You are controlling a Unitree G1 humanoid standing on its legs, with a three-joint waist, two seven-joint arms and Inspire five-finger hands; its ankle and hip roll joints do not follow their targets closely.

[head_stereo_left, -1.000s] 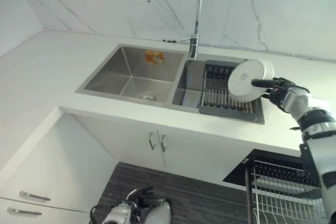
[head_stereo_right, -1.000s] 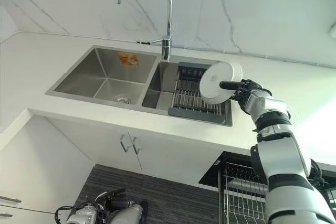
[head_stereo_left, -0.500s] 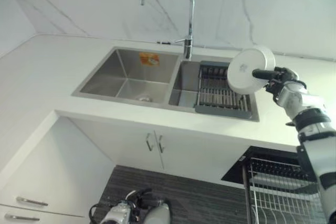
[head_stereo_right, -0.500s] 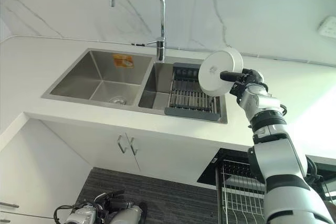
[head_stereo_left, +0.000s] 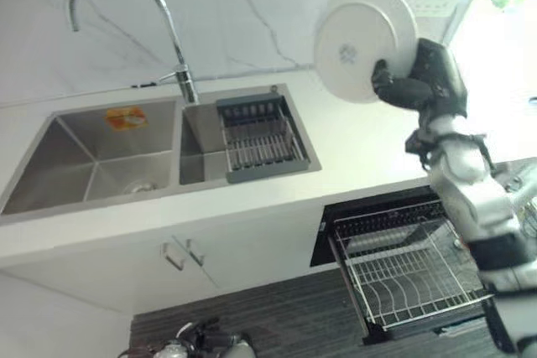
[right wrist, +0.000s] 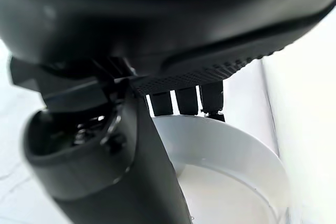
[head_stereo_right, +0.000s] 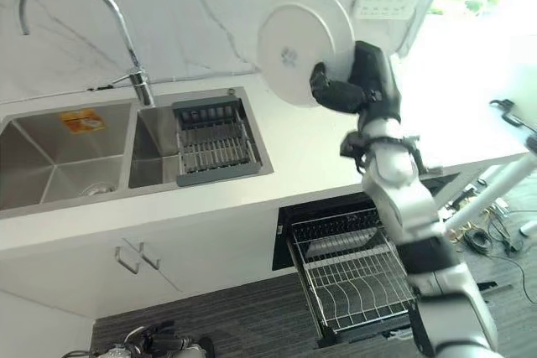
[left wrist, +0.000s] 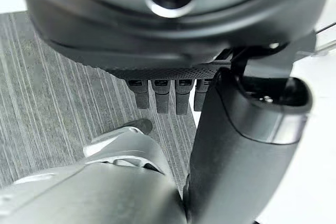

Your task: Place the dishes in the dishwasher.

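Two basins make up your steel sink (head_stereo_left: 92, 157), sunk into the white tabletop (head_stereo_left: 361, 140) along its back edge under a marble wall, with a curved tap (head_stereo_left: 126, 6) rising between them. Your right basin holds a dark drying rack (head_stereo_left: 258, 142) that fills it from front to back. Below the tabletop's front edge, toward its right end, your dishwasher (head_stereo_right: 289, 232) stands open with its wire basket (head_stereo_right: 357, 278) pulled out over the dark floor; you can see something pale at the basket's back left corner, though you cannot tell what it is. Your right robot hand (head_stereo_right: 357, 85) is raised well above the tabletop, in front of the wall and to the right of the sink, pinching the white plate (head_stereo_right: 294, 44) at its lower right rim, thumb on the underside that faces you and fingers (right wrist: 184, 98) curled over the rim onto the inner face. You hold the plate upright on edge. Your left robot hand (left wrist: 163, 95) hangs low over the floor, fingers relaxed and straight, holding nothing.
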